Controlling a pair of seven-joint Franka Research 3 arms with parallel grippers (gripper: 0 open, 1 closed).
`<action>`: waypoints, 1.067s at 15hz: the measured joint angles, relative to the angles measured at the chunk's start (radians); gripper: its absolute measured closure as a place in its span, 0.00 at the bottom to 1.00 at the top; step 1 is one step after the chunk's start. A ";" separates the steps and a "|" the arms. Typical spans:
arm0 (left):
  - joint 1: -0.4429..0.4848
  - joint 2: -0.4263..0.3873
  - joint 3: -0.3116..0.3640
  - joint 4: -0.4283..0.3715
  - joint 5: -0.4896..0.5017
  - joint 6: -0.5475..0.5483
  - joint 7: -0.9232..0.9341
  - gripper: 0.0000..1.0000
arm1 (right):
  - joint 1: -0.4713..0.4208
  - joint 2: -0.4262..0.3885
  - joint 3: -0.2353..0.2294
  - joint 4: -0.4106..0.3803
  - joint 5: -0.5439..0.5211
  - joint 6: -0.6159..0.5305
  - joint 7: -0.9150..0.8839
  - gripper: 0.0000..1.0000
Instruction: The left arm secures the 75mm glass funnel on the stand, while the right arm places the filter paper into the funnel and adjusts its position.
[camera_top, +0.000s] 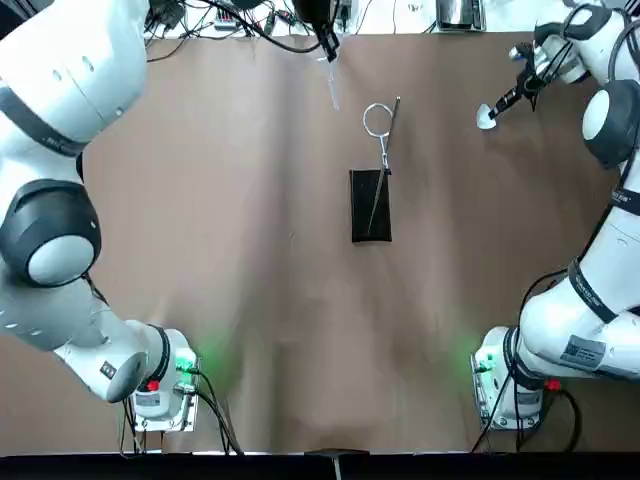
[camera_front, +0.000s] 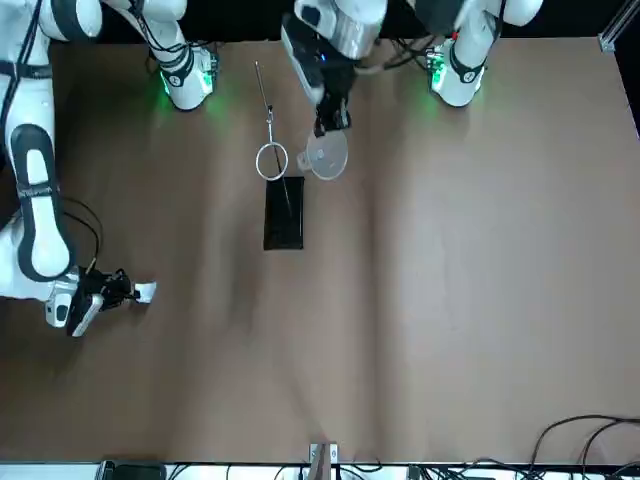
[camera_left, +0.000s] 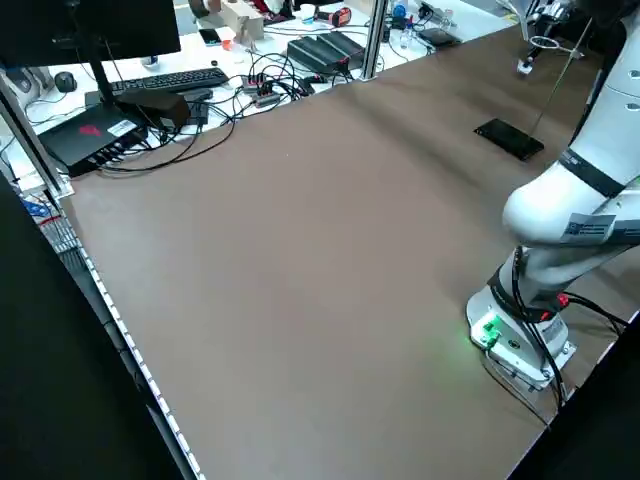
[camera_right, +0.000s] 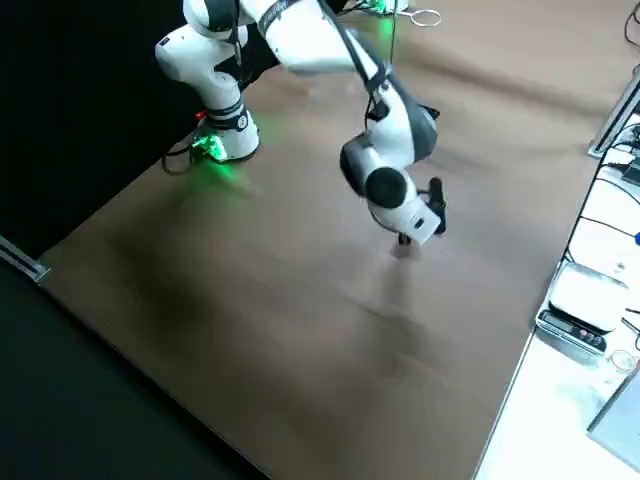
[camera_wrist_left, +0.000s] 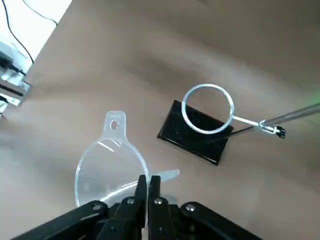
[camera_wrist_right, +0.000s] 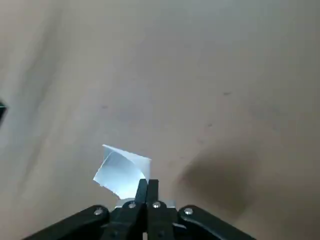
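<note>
Front view: funnel (camera_front: 326, 158) beside ring (camera_front: 272, 160).

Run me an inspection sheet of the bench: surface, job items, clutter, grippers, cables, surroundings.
Surface: brown table, bare around the stand.
Job's things: stand at centre, its ring empty; glass funnel held beside the ring; filter paper held far off.
Clutter: nothing seen on the table.
Grippers: left gripper shut on the funnel; right gripper shut on the paper.
Cables: at both arm bases.
Surroundings: keyboard, electronics and cables on the neighbouring bench.
</note>
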 joint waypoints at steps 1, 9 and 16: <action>-0.025 -0.004 0.000 0.000 0.016 0.004 -0.001 0.96 | 0.008 -0.024 0.001 0.024 -0.047 -0.064 0.069 0.99; -0.059 -0.006 -0.041 0.000 0.031 0.122 0.006 0.96 | 0.070 -0.216 0.001 0.146 -0.152 -0.546 0.414 0.99; -0.059 -0.001 -0.075 -0.002 0.032 0.122 0.013 0.96 | 0.092 -0.299 0.014 0.208 -0.151 -0.850 0.558 0.99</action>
